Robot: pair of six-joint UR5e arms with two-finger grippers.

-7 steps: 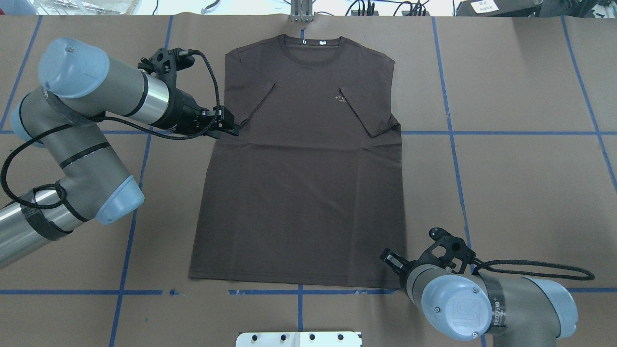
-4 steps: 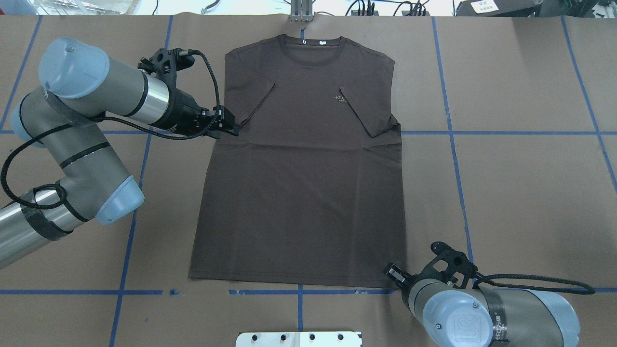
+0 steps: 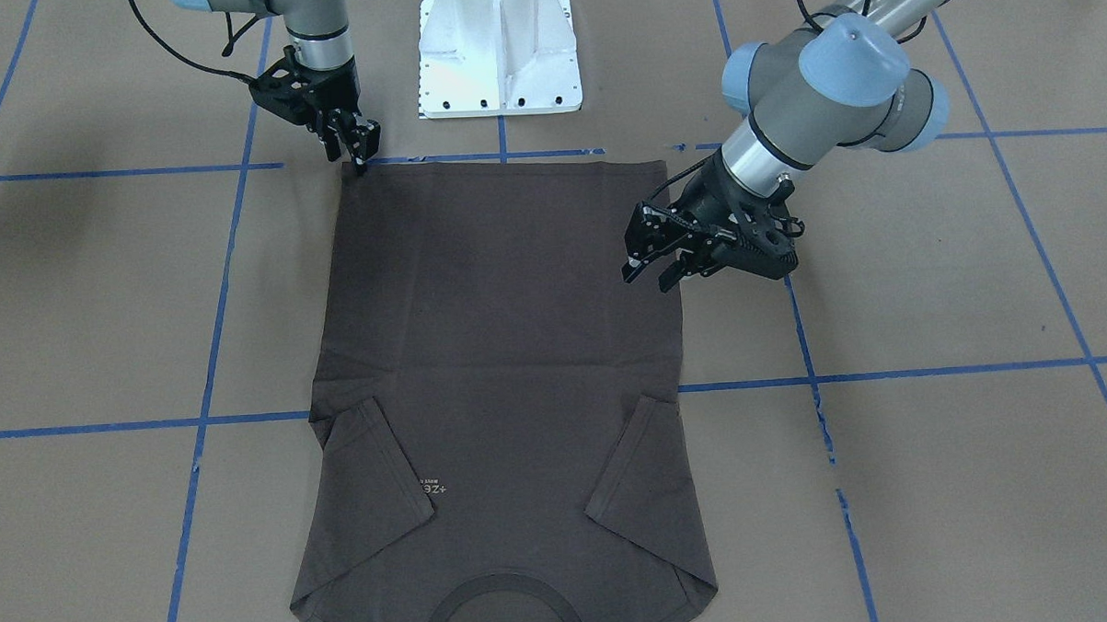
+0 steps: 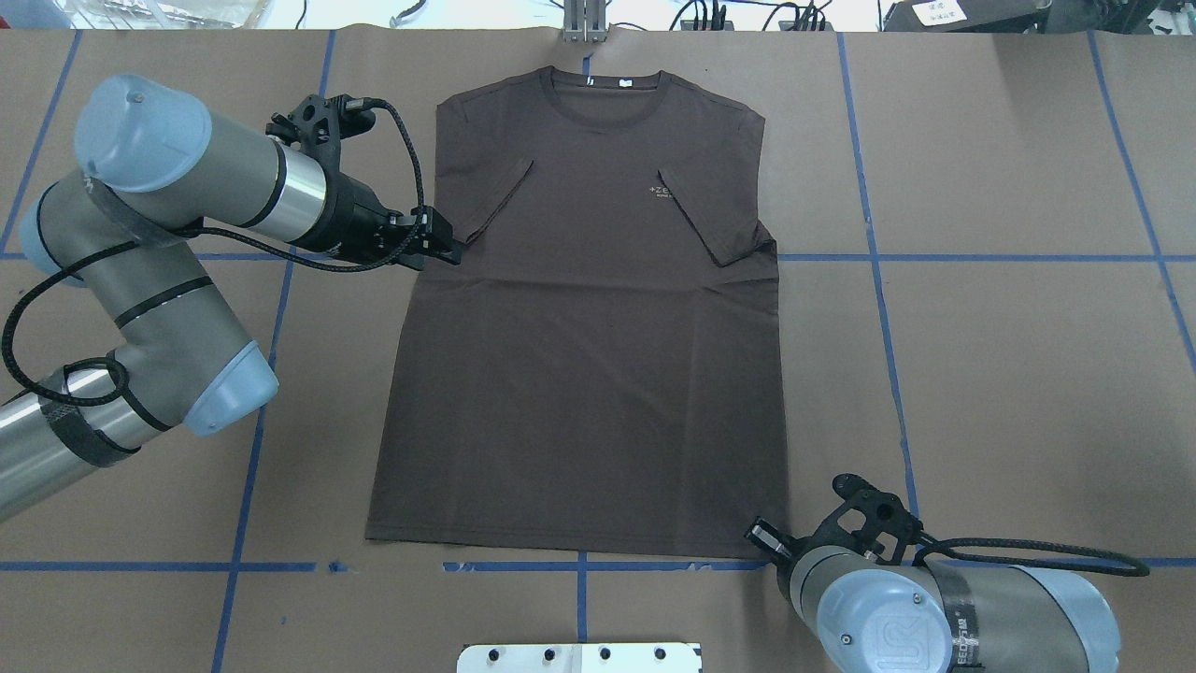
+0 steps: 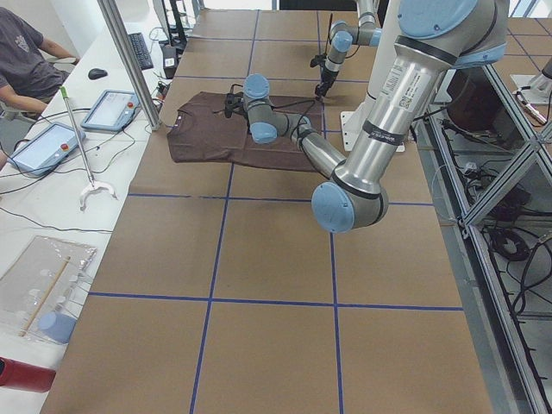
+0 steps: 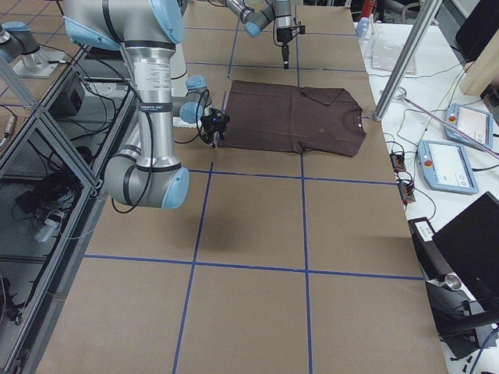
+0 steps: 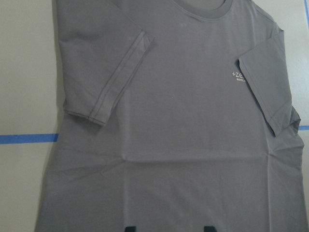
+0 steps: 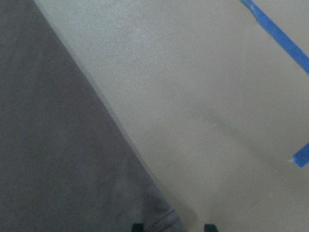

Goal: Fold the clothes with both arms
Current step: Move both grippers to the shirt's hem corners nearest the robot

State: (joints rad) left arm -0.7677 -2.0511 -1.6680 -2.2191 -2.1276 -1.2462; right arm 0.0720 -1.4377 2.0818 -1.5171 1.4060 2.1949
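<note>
Shows brown table crossed by blue tape lines; white base bracket at table's robot-side edge; tablet, keyboard beside table's opposite edge.

The shirt lay flat in the middle of the worktop, with its collar on the side far from the robot and its hem toward the base bracket. Both sleeves lay folded inward over the chest. The left end effector stood at the shirt's edge on the robot's left, just beside the folded sleeve's end. The right end effector stood at the hem's corner on the robot's right.
</note>
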